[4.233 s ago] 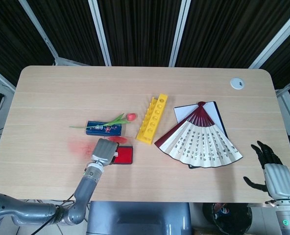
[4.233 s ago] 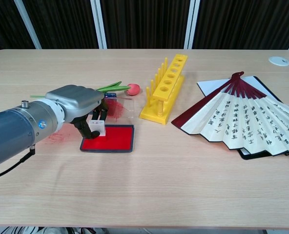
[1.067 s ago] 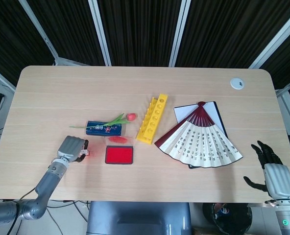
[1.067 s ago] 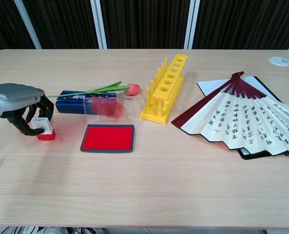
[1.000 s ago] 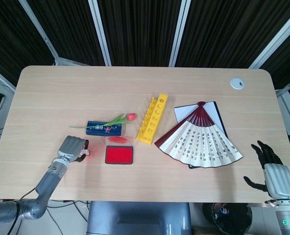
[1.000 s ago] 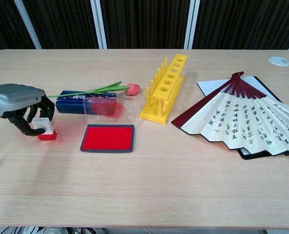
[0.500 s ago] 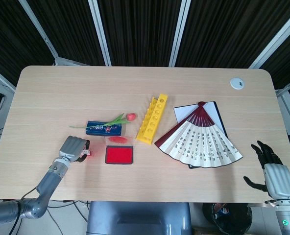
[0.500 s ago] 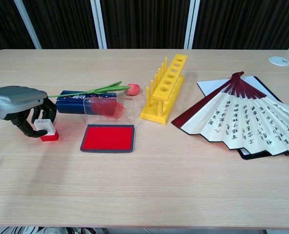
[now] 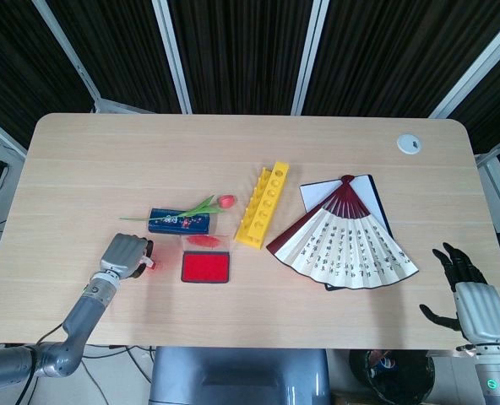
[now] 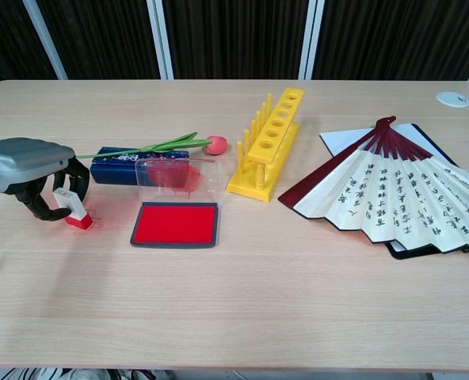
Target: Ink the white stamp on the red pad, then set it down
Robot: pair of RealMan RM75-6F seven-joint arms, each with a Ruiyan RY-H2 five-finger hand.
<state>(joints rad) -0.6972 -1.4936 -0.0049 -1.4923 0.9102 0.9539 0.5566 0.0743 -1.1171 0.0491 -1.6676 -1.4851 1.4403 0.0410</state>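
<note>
Bare table (image 10: 242,309) along near edge, open passage. Left hand (image 10: 30,172) boxed in: blue box (image 10: 114,165) with tulip (image 10: 211,145) behind, red pad (image 10: 175,225) and its raised clear lid (image 10: 176,174) to its right. Yellow rack (image 10: 268,141) upright mid-table; fan (image 10: 401,194) covers right side

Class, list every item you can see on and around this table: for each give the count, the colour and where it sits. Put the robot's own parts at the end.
White stamp: one, white with red base, tilted, left of the pad, held by the left hand.
Red ink pad: one, red in a dark tray, clear lid raised behind it.
Blue box: one, behind the stamp.
Tulip: one, red with green stem, lying on the box.
Test tube rack: one, yellow, table centre.
Folding fan: one, cream with maroon ribs, spread open at right.
Notebook: one, dark cover, under the fan.
Cable grommet: one, white, far right corner.
Left hand: grey, holding the stamp.
Right hand: grey and black, open, over the table's front right corner.
</note>
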